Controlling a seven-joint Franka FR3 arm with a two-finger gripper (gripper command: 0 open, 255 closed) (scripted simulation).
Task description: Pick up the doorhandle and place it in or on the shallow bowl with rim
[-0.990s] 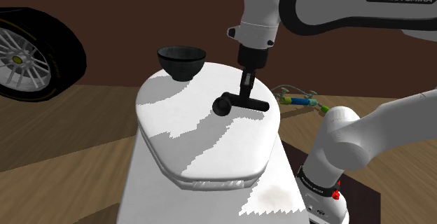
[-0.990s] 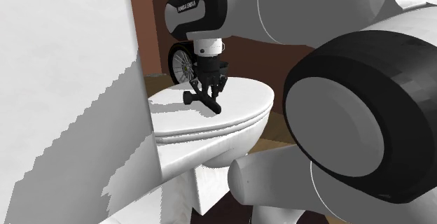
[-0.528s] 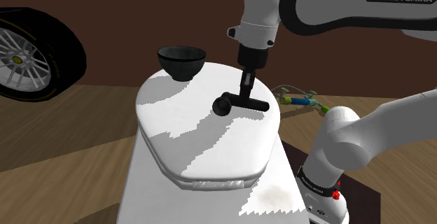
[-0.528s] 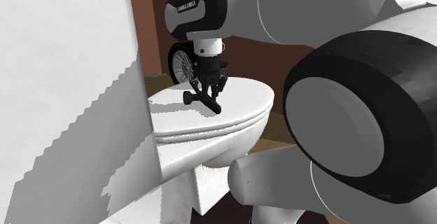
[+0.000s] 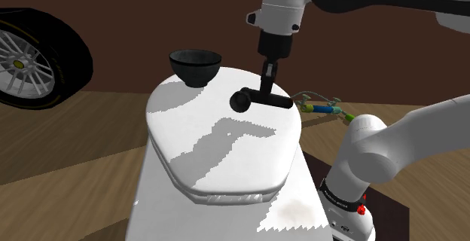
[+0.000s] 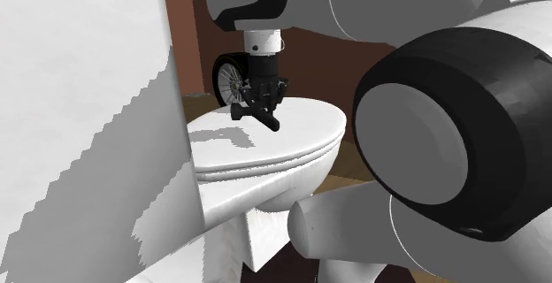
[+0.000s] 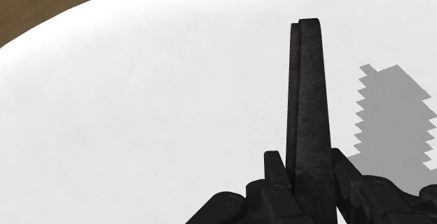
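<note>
The doorhandle is a black lever with a round knob end. It hangs level a little above the white toilet lid, and its shadow falls on the lid beneath it. My black gripper is shut on its bar from above. In the wrist view the doorhandle runs straight out from the gripper, clasped between both short fingers. The black shallow bowl with rim stands upright at the lid's far end, toward the shoulder view's left of the gripper. In the second exterior view the gripper holds the doorhandle over the lid.
A car wheel stands at the far left on the wooden floor and shows behind the gripper as wheel. Small colourful items lie on the floor past the lid. The white cistern rises beside the lid. My stand is at the lower right.
The gripper has risen with the doorhandle, lifting it off the lid. The bowl has not moved.
</note>
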